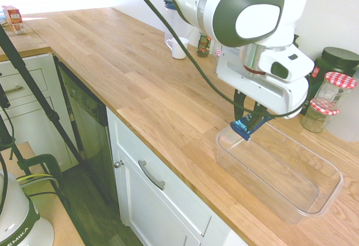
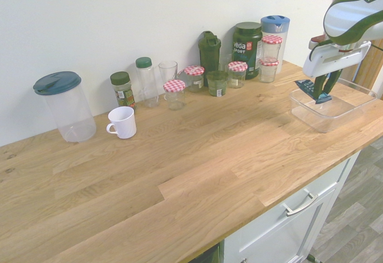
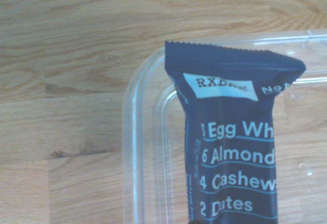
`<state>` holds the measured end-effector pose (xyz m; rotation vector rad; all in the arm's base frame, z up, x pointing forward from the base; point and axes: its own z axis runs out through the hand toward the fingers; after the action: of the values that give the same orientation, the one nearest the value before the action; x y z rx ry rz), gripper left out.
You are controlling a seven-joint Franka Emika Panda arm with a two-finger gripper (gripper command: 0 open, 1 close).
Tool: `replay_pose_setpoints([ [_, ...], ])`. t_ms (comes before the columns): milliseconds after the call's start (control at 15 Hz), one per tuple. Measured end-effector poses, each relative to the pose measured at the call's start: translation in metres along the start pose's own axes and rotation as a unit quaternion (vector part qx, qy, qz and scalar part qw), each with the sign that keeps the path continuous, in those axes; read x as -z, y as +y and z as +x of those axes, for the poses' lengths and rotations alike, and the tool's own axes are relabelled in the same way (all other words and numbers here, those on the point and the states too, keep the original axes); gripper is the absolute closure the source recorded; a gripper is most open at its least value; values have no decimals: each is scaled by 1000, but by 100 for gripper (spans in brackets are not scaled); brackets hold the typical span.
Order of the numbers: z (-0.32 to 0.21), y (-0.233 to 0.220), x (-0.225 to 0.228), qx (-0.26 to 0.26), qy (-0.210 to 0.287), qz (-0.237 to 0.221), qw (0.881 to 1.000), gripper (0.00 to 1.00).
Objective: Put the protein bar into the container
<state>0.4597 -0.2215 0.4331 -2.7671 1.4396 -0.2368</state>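
My gripper (image 1: 250, 124) is shut on the protein bar (image 1: 245, 126), a flat dark blue wrapper with light blue and white print. The bar hangs tilted just above the far left corner of the container (image 1: 314, 203), a big clear plastic tub on the wooden counter. From the second exterior view the gripper (image 2: 320, 93) holds the bar (image 2: 310, 88) over the tub's (image 2: 346, 111) left end. Close up, the bar (image 3: 232, 132) reaches over the rounded corner of the tub's rim (image 3: 134, 132).
Jars with red-checked lids (image 1: 333, 92) and a dark green tub (image 1: 331, 66) stand against the wall behind the container. Further along the counter are a white mug (image 2: 122, 122), bottles (image 2: 143, 80), a glass (image 2: 168, 72) and a lidded pitcher (image 2: 64, 106). The counter's front edge (image 1: 185, 165) drops off beside the container.
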Motion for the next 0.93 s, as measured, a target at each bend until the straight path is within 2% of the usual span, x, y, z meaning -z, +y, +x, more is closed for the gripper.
replay_pose_setpoints([
  [267, 6, 12, -12, 3, -4, 5, 1000, 100],
  [933, 27, -4, -47, 11, -13, -8, 1000, 100],
])
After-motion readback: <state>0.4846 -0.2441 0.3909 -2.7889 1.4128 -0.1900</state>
